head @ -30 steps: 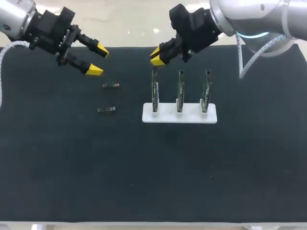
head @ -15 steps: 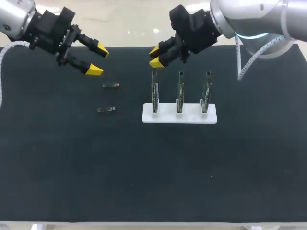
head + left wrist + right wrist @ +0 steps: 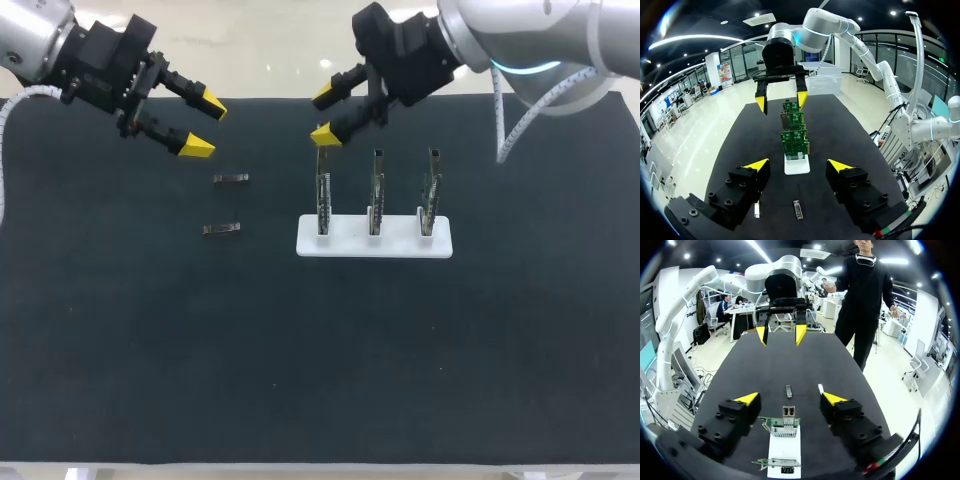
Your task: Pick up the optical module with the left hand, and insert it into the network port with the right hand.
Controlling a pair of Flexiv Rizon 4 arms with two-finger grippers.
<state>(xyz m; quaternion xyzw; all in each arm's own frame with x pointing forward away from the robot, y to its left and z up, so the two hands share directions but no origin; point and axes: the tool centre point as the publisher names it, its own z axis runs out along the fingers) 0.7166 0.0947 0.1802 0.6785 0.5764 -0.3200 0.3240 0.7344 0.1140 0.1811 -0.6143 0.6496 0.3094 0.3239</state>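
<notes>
Finding our left gripper (image 3: 205,128) and right gripper (image 3: 324,116) both spread and empty, we judge the far optical module (image 3: 231,178), lying flat on the mat (image 3: 120,330) left of the white stand (image 3: 400,246), light, rigid, slippery, best pinched across its long sides.

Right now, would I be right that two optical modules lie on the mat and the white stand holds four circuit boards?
Not quite: the head view shows the white stand holding three circuit boards, not four. The two optical modules do lie on the mat.
</notes>
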